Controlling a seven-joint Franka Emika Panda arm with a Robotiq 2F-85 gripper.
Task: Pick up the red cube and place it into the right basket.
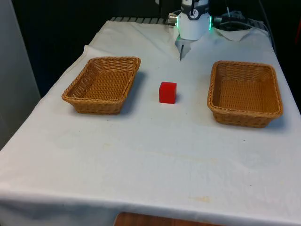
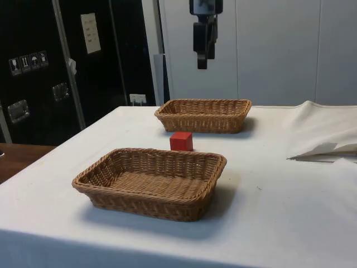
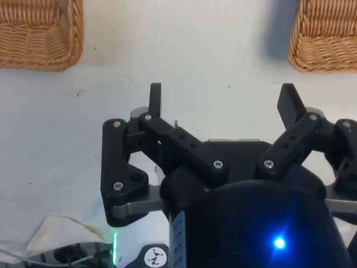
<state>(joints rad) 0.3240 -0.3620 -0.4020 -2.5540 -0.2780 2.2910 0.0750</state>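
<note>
- Since the cube point(image 1: 168, 92) looks small, solid and flat-faced, I judge it light and stiff, unlikely to deform or break under a pinch.
- Its faces look smooth, so a grip too near an edge or corner could slip; two opposite side faces, taken about mid-height, seem the best hold.
- The cube sits on the cloth point(image 1: 155, 155) between the two baskets, touching neither, well below the fingers and a little forward of them, towards the table's near end in the front view.
- The gripper point(image 3: 222, 103) hangs high above the cloth with its fingers point(image 3: 155, 98) spread wide and nothing between them.
- That spread looks wider than the cube, so I judge the fingers could drop over it without opening more.
- The right basket point(image 1: 245, 93), on the front view's right, is a shallow rectangular wicker tray with nothing in it; it lies off to one side of the fingers and far beneath them.
- The left basket point(image 1: 103, 84) is of the same kind and also holds nothing; it lies off to the fingers' other side.
- In the wrist view a corner of each basket shows beyond the fingertips, with bare cloth between.
- The low, sloping walls should let the cube go in from above with little lift.
</note>
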